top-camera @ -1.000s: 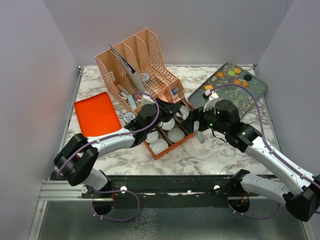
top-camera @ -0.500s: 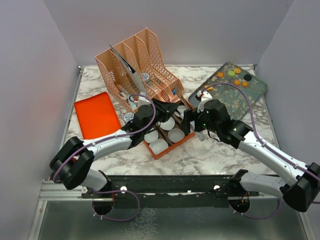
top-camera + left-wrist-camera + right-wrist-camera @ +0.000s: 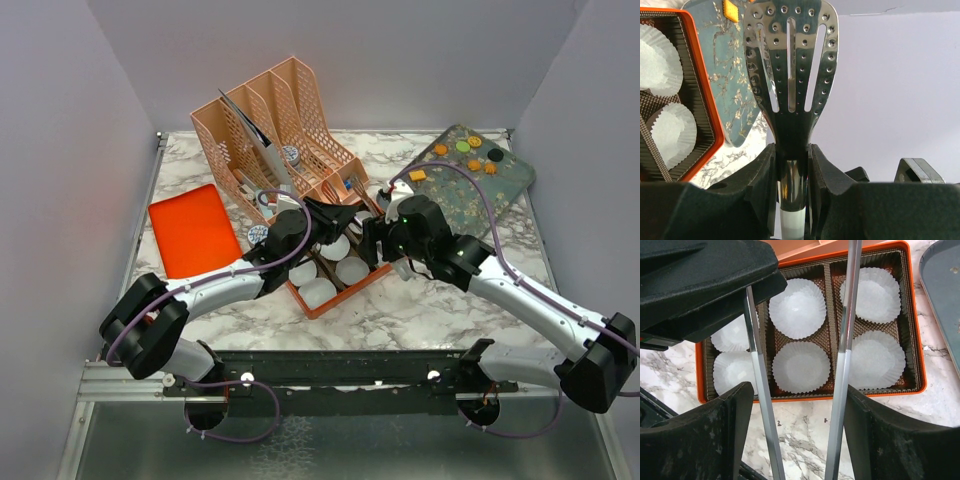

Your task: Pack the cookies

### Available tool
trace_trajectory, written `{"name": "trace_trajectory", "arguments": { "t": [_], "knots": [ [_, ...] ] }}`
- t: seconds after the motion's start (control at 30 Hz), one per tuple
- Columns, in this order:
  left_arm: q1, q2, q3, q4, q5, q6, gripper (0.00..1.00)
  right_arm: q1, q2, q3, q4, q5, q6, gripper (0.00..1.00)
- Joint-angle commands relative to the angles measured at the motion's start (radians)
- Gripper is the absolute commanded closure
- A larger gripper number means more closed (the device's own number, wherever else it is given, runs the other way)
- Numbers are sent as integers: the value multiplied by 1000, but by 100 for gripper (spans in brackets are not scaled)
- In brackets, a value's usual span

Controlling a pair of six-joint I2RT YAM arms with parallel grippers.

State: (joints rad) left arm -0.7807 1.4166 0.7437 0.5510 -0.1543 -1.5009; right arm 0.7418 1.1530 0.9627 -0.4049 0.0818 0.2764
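The cookies [image 3: 473,156] lie on a floral tray [image 3: 505,185] at the back right: several orange rounds, a green round [image 3: 463,146], a black round [image 3: 496,156] and a yellow-orange square [image 3: 417,176]. The square also shows in the left wrist view [image 3: 730,7]. My left gripper [image 3: 328,214] is shut on the handle of a perforated metal spatula [image 3: 790,55], held above the orange box [image 3: 322,303]. My right gripper [image 3: 375,242] is closing on metal tongs [image 3: 842,360], whose two arms stand apart over the box's white paper cups [image 3: 801,367]. The cups look empty.
A peach file organiser [image 3: 270,125] stands behind the box. An orange lid [image 3: 192,228] lies at the left. Small round blue-and-white tins sit by the organiser [image 3: 259,235] and in it [image 3: 291,154]. The left arm [image 3: 705,280] crowds the right wrist view. Grey walls enclose the table.
My right gripper has come down a little and begun to close on the tongs. My left gripper has barely shifted.
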Motion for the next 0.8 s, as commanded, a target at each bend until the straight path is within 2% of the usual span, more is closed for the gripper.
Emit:
{"name": "trace_trajectory", "arguments": {
  "t": [0.0, 0.4, 0.47, 0.63, 0.77],
  "knots": [
    [0, 2, 8, 29, -1, -52, 100, 8, 10, 28, -1, 25, -25, 27],
    [0, 15, -12, 25, 35, -53, 98, 10, 14, 43, -6, 10, -32, 50],
    [0, 9, -19, 23, 32, -48, 92, 11, 5, 43, -4, 6, -31, 52],
    [0, -25, -47, 2, -11, -9, 67, 10, -2, 50, -17, -6, -24, 58],
    [2, -35, -64, -13, -18, 8, 50, 10, -1, 53, -23, -35, -23, 60]
  ]
}}
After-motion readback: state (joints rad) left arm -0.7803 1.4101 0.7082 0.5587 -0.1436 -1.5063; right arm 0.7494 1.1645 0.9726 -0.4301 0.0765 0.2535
